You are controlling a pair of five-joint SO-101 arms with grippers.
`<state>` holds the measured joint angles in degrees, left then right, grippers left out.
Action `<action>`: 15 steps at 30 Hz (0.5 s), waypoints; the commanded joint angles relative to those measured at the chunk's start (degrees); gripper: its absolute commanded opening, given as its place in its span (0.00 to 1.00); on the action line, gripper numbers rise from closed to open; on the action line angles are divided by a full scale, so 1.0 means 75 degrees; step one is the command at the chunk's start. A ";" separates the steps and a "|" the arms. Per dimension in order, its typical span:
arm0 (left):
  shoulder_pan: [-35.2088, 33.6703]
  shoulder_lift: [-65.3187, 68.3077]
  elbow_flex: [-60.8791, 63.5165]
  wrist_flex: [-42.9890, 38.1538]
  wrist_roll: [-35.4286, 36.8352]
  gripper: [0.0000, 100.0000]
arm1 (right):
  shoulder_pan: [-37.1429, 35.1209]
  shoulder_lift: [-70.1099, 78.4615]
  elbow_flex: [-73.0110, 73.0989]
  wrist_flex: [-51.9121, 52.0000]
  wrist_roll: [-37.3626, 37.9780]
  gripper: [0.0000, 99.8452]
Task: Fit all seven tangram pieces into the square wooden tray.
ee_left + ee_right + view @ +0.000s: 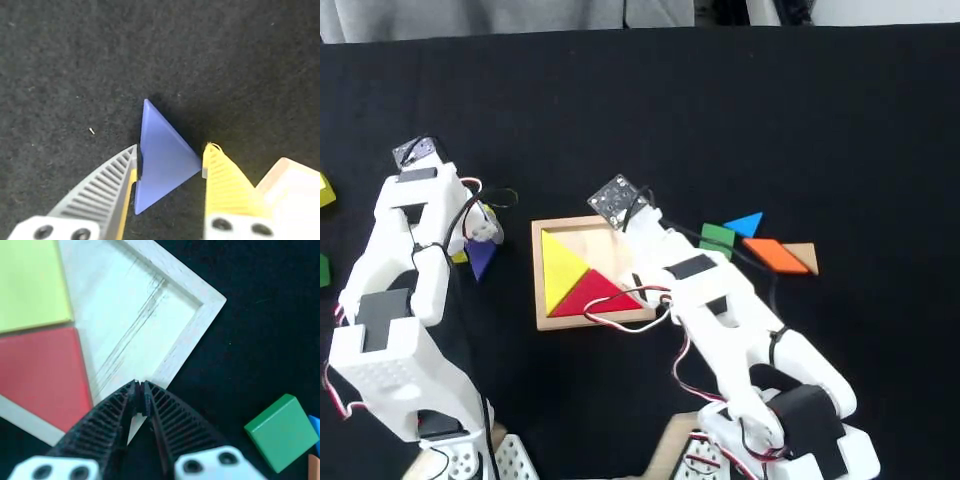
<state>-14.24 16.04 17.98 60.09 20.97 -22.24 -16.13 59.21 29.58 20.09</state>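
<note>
From above, the left arm stood at the left of the black cloth, its wrist bent down. The left gripper was clamped on a violet-blue triangle well to the left of the wooden tray. A yellow triangle and a red triangle lay side by side in the left and near parts of the tray, the rest of its floor bare. The right arm stretched out over the tray's right rim. Beyond that rim lay a green square, a bright blue triangle, an orange parallelogram and a tan triangle, clustered close together on the cloth.

The left wrist camera caught the violet-blue triangle pinched at one corner and the opposite side between the left gripper's grey finger and yellow finger. Another corner pointed away from the wrist over the cloth. Whether the triangle rested on the cloth or hung above it could not be told.

The right wrist camera showed the right gripper with its two black fingers pressed together on nothing, their tips poised over the tray's rim near one corner. The yellow triangle and red triangle lay inside the tray, apart from the fingers. The green square sat on the cloth outside the rim, near the gripper but not touching it.
</note>
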 commanded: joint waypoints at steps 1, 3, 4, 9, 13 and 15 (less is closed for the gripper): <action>0.0076 -0.0094 -0.0264 0.0152 -0.0035 0.16 | 0.0105 -0.0264 -0.0029 -0.0105 0.0000 0.01; 0.0135 -0.0129 -0.0404 0.0539 -0.0023 0.16 | 0.0105 -0.0311 -0.0029 -0.0094 0.0000 0.01; 0.0240 -0.0188 -0.0580 0.0821 -0.0023 0.16 | 0.0141 -0.0322 -0.0029 -0.0094 0.0000 0.01; 0.0850 -0.0832 -0.1084 0.1981 -0.0035 0.16 | 0.0727 -0.0873 -0.0205 0.0363 -0.0059 0.01; 0.1366 -0.1512 -0.1096 0.2227 -0.0328 0.16 | 0.1196 -0.1600 0.0135 0.0422 -0.0070 0.01; 0.1752 -0.1817 -0.1096 0.2227 -0.0598 0.16 | 0.1231 -0.1694 0.0346 0.0246 -0.0070 0.01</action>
<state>-5.10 7.69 12.79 76.00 19.03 -14.42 -25.63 60.97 32.66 20.09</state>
